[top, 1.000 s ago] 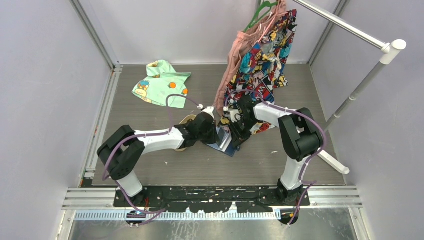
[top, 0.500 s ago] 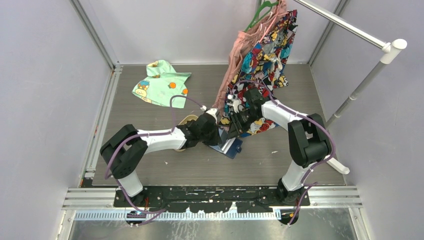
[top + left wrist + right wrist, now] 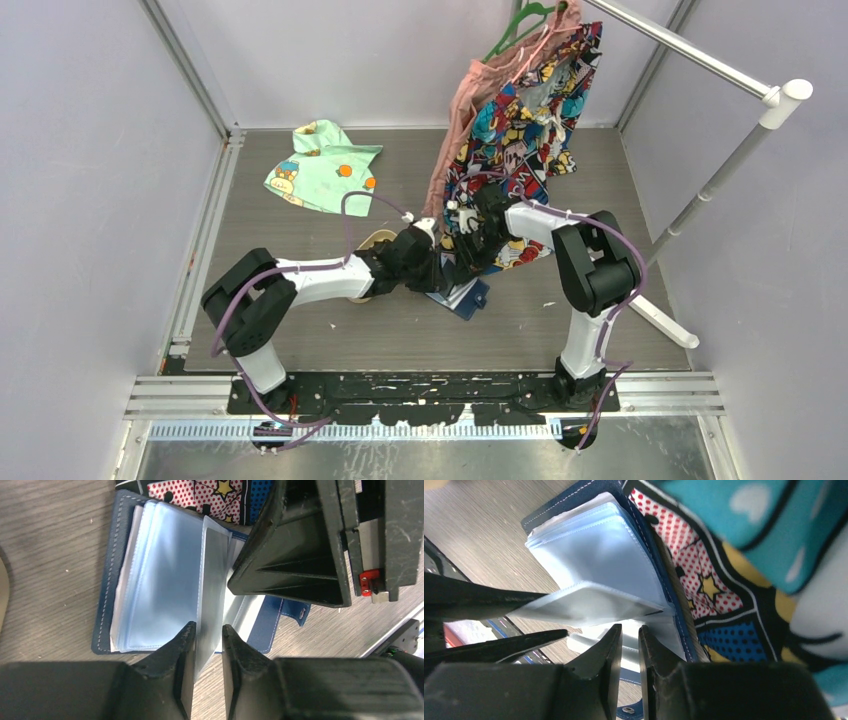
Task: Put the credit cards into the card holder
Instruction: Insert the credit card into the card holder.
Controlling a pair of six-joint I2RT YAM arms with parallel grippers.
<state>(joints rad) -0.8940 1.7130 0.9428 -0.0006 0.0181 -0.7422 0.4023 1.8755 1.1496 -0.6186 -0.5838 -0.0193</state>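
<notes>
Wallet [image 3: 105, 605] lies open on the worktop [image 3: 50, 530]; left tool [image 3: 208, 630] slightly open around one raised clear pocket [image 3: 212, 590], right tool [image 3: 630, 630] nearly closed, seemingly empty. No card visibly inserted yet.

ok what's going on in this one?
Both arms are at the card holder, which lies open on the table next to a comic-print garment. The left gripper has its jaws parted around one clear pocket sleeve, which stands up off the stack. The right gripper sits right at the opened pocket with its jaws nearly together. Whether they hold anything can't be seen.
</notes>
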